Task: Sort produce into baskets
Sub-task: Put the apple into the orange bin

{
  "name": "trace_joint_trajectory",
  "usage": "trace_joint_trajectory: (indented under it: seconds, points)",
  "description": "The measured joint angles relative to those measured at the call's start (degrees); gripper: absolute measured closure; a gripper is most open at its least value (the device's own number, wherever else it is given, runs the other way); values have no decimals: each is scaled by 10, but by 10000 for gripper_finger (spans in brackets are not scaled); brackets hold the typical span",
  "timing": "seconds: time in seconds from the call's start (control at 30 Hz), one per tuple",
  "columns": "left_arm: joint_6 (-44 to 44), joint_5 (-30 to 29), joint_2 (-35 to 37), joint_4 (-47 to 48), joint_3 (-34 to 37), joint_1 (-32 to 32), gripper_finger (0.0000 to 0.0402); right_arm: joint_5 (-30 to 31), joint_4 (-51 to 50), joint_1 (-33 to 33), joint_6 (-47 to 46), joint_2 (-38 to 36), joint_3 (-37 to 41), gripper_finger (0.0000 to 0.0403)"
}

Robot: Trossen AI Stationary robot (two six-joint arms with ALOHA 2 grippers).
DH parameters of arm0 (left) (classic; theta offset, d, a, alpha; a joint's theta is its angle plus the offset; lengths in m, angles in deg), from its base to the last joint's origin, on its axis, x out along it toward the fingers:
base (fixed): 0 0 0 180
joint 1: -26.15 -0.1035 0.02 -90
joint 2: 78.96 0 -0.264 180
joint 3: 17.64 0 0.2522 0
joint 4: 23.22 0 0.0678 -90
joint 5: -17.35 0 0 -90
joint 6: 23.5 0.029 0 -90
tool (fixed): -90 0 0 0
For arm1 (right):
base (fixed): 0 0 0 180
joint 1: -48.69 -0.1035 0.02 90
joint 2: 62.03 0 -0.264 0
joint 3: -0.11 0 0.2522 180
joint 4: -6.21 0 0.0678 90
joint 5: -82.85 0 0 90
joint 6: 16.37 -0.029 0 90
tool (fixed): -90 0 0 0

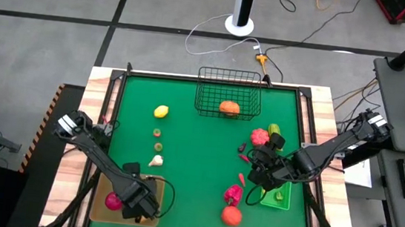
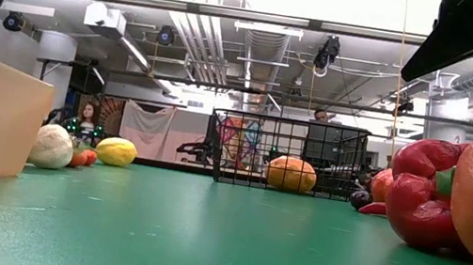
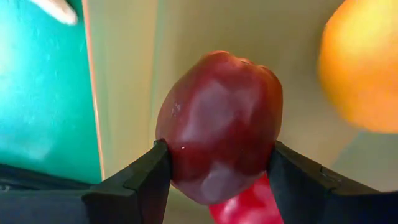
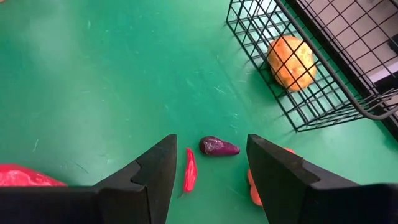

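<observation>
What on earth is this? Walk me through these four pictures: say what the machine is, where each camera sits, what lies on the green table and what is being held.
It is a robot with two dark arms at a green table, each ending in a two-finger tool. One picture looks straight down, one looks level across the tabletop, and two come from cameras on the wrists.

The left tool is over the tan tray and grips a dark red apple; an orange fruit shows beside it. The right tool stands open above a small red chilli and a purple piece.

A wire basket holds an orange pumpkin. A lemon, a red pepper and a round reddish fruit lie loose.
</observation>
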Motion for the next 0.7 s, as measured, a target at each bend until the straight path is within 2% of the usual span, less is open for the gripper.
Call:
trace_joint_trajectory:
  seconds: [0.43,0.7]
  points:
    - [2,2,0,12,6,2,190,-1,1,0,-2,3,0,216]
    - [0,-6,0,21,6,10,144,-1,1,0,-2,3,0,216]
